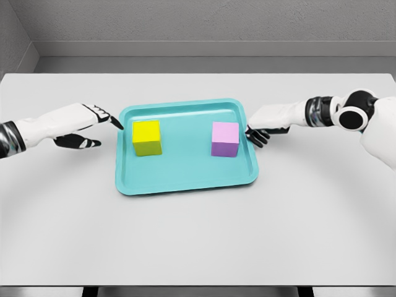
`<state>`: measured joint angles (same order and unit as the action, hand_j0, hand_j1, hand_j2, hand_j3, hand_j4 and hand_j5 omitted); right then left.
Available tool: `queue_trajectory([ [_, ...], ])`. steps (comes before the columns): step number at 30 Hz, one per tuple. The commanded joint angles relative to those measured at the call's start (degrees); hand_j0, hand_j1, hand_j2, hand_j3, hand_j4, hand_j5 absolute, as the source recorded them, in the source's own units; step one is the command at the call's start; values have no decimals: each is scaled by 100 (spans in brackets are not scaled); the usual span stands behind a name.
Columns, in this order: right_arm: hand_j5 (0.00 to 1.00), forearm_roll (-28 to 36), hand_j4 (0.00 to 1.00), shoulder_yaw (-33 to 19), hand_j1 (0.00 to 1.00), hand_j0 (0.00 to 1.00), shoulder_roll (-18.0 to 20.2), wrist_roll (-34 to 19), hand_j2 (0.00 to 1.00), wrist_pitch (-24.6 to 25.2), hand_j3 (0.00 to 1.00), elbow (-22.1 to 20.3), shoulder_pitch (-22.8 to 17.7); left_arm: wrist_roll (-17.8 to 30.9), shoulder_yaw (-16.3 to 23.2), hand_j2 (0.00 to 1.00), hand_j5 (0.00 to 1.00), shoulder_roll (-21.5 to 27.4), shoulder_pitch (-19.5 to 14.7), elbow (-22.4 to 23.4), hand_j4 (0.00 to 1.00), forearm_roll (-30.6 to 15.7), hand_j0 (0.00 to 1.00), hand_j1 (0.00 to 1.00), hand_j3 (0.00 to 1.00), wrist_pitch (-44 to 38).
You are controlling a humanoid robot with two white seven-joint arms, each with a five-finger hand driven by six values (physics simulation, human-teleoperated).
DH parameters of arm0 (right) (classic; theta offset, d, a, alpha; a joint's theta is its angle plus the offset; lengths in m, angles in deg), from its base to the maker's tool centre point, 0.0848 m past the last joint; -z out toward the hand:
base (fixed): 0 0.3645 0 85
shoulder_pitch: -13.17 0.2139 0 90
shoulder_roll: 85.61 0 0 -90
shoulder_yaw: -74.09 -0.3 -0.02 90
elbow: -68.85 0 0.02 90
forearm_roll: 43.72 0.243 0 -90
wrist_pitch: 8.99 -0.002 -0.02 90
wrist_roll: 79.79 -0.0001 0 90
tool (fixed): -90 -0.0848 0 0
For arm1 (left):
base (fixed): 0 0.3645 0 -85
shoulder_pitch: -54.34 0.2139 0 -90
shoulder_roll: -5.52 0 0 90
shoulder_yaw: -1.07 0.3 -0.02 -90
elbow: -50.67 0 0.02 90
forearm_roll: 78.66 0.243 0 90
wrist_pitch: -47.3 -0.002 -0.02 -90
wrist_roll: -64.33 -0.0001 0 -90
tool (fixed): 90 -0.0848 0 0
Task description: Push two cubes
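A teal tray (185, 182) lies in the middle of a grey table (198, 241), and the two cubes stand apart inside it: a yellow cube (147, 137) toward the left wall and a pink-purple cube (225, 138) toward the right. Both sit flat on the tray floor, squared roughly to the rim, with a clear stretch of tray between them.

The left hand (77, 127) reaches in from the left, its fingers (114, 121) extended and holding nothing, the tip of one at the tray's left rim, just beside the yellow cube but not yet touching it. The right hand (267, 122) comes in from the right, fingers loosely curled downward at the right rim, also holding nothing, near the pink-purple cube without contact.

The step in hand appears to be the approach before each push. To do it well, each hand should clear the raised rim, then meet the outer face of its cube low and near the centre, so the cube slides rather than tips or spins. A steady, straight push toward the middle would keep both cubes on the tray floor; an off-centre touch would likely twist a cube, and pressing on the rim could shift the tray itself.
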<state>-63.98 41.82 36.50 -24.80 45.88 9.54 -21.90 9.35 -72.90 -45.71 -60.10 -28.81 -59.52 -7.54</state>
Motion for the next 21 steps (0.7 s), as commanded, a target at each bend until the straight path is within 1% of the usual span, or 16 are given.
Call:
queue_trajectory([
  [1, 10, 31, 10, 45, 10, 10, 6, 1, 10, 14, 10, -81, 0, -2, -4, 71, 71, -18, 9, -68, 71, -25, 71, 71, 71, -15],
  [2, 10, 31, 10, 98, 10, 10, 6, 1, 10, 14, 10, -81, 26, -2, -4, 71, 71, -62, 9, -51, 71, 107, 71, 71, 71, -15],
  [3, 10, 31, 10, 106, 10, 10, 6, 1, 10, 14, 10, -81, 35, -2, -4, 71, 71, -62, 9, -33, 71, 125, 71, 71, 71, -15],
  [8, 10, 31, 10, 168, 10, 10, -3, 1, 10, 14, 10, -99, 44, -2, -4, 70, 70, -106, 0, 204, 70, 151, 70, 70, 70, -15],
  [13, 10, 31, 10, 238, 10, 10, -82, 1, 10, 14, 10, -99, 79, -2, -4, 70, 70, -168, -9, 292, 70, 151, 70, 70, 70, -15],
  [15, 10, 31, 10, 238, 10, 10, -109, 1, 10, 14, 10, -99, 88, -2, -4, 70, 70, -291, -26, 407, 70, 151, 70, 70, 70, -15],
  [18, 10, 39, 10, 238, 10, 10, -126, 1, 10, 14, 10, -116, 88, -2, -4, 70, 70, -352, -44, 415, 70, 160, 70, 70, 70, -15],
  [21, 10, 39, 10, 273, 10, 10, -161, 1, 10, 14, 10, -160, 88, -2, -4, 70, 70, -361, -44, 494, 70, 151, 70, 70, 70, -15],
])
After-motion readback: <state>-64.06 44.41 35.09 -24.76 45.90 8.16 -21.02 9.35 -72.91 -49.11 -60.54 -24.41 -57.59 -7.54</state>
